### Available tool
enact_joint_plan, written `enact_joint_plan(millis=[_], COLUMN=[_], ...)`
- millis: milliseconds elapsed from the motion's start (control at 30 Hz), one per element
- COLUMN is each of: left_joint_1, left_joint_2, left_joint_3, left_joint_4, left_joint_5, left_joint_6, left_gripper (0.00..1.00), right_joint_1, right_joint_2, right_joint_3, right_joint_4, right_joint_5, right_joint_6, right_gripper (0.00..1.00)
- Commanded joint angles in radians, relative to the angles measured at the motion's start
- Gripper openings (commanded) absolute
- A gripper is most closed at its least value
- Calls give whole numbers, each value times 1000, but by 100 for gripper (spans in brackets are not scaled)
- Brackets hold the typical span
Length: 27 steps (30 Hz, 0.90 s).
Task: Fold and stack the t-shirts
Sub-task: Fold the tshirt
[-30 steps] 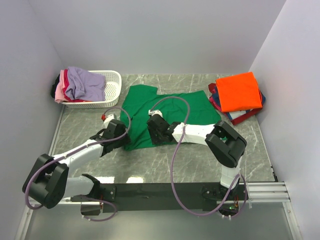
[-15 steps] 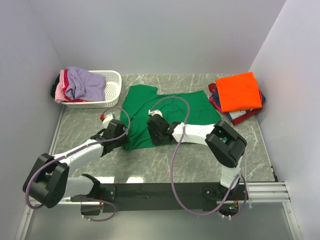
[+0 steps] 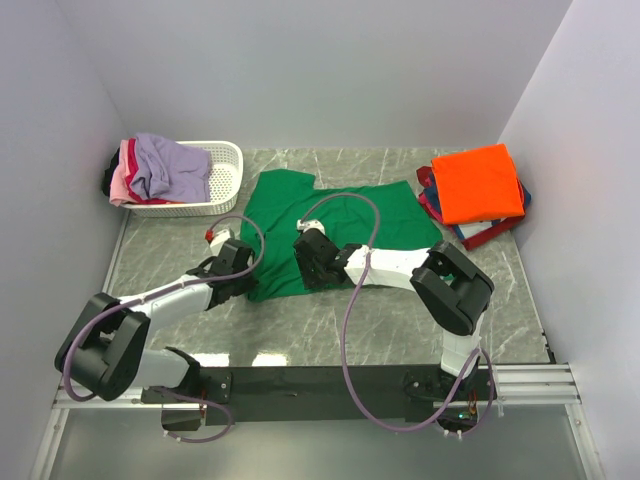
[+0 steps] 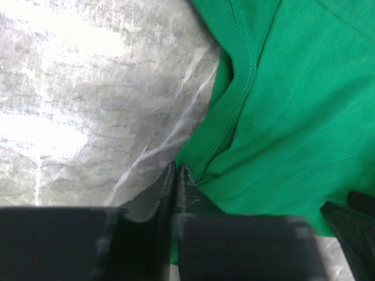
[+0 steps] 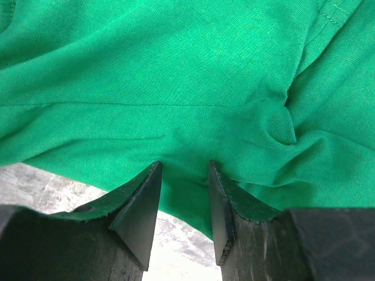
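A bright green t-shirt (image 3: 340, 225) lies spread flat on the marble table. My left gripper (image 3: 245, 272) is at its near left corner. In the left wrist view the jaws (image 4: 177, 170) are pressed together on the hem of the green cloth (image 4: 293, 105). My right gripper (image 3: 310, 268) rests on the shirt's near edge, a little to the right. Its fingers (image 5: 184, 167) stand apart, tips down on the green cloth (image 5: 176, 76), which spans the gap unpinched. An orange t-shirt (image 3: 478, 182) tops a folded stack at the back right.
A white slotted basket (image 3: 225, 180) at the back left holds lavender (image 3: 170, 165) and pink (image 3: 122, 185) shirts. Red and navy cloth (image 3: 490, 232) show under the orange one. White walls enclose the table on three sides. Bare marble (image 4: 88, 105) lies left of the green shirt.
My left gripper has closed from open onto the green shirt's hem, and the left arm has pushed slightly forward. The right arm and the shirt have not moved.
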Motion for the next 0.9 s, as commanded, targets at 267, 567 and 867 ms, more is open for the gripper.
enact_joint_plan(millis=[267, 567, 867], left_joint_1=[2, 2, 2], left_joint_2=[-181, -316, -388], left_joint_3=[-33, -64, -43], left_joint_4=[-123, -266, -353], left_joint_5=[-51, -80, -144], left_joint_6=[-75, -146, -158], left_gripper=[1, 1, 30], right_joint_1=[4, 5, 4], right_joint_2=[33, 30, -15], right_joint_3=[-23, -17, 9], right_joint_4=[-62, -56, -82], right_joint_5=[-13, -22, -10], right_joint_6=[-4, -13, -37], right_gripper=[45, 45, 46])
